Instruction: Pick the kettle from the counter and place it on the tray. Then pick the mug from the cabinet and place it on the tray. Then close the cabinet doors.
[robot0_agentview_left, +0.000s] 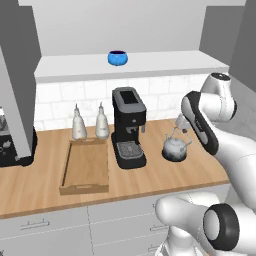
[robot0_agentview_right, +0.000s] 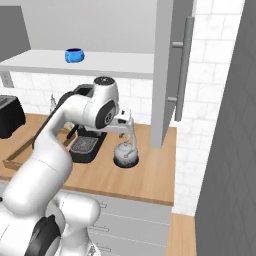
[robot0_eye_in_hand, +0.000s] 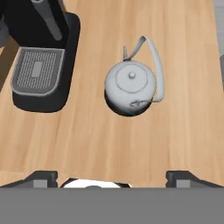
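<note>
My gripper (robot0_eye_in_hand: 111, 177) hangs wide open above the kettle (robot0_eye_in_hand: 130, 86), holding nothing. My arm partly hides the tray (robot0_agentview_right: 15, 156); fingertips (robot0_eye_in_hand: 41, 177) cut off

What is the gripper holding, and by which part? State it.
Nothing. The gripper is open above the kettle, which sits on the counter.

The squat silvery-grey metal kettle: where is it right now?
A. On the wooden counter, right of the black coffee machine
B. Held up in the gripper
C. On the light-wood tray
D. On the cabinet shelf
A: the squat silvery-grey metal kettle stands on the wooden counter beside the black coffee machine, under the open gripper.
</note>
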